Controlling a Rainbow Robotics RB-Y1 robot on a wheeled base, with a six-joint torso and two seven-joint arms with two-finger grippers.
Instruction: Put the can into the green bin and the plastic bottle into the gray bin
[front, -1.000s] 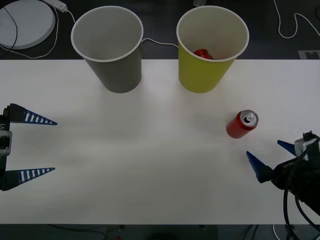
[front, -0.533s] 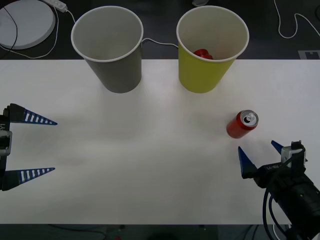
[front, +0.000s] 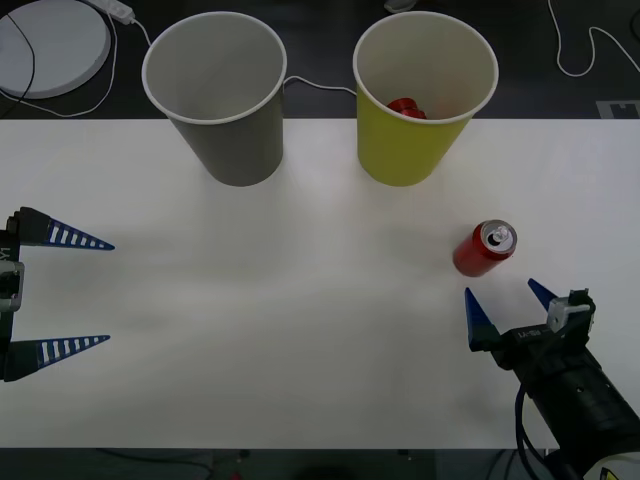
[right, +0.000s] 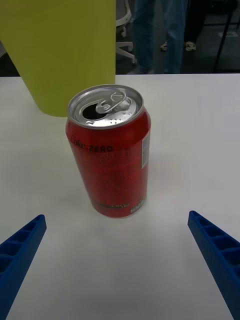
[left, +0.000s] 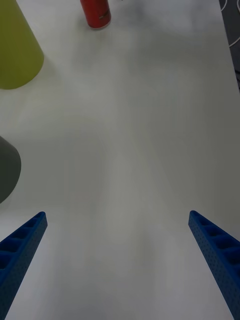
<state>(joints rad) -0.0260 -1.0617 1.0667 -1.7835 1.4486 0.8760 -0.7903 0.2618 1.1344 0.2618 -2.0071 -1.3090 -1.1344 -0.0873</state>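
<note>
A: Nearest us, where do we see the right gripper?
B: Low on the table's right side, its jaws spread wide and holding nothing, just short of the can.
A: And the can?
B: We see it upright on the table, tab side up, apart from both fingers. The left gripper waits open at the left edge.
A: Farther back?
B: The green bin stands beyond the can with something red inside, the gray bin to its left.

Red can with silver top, yellow-green bin, gray bin, white table.
</note>
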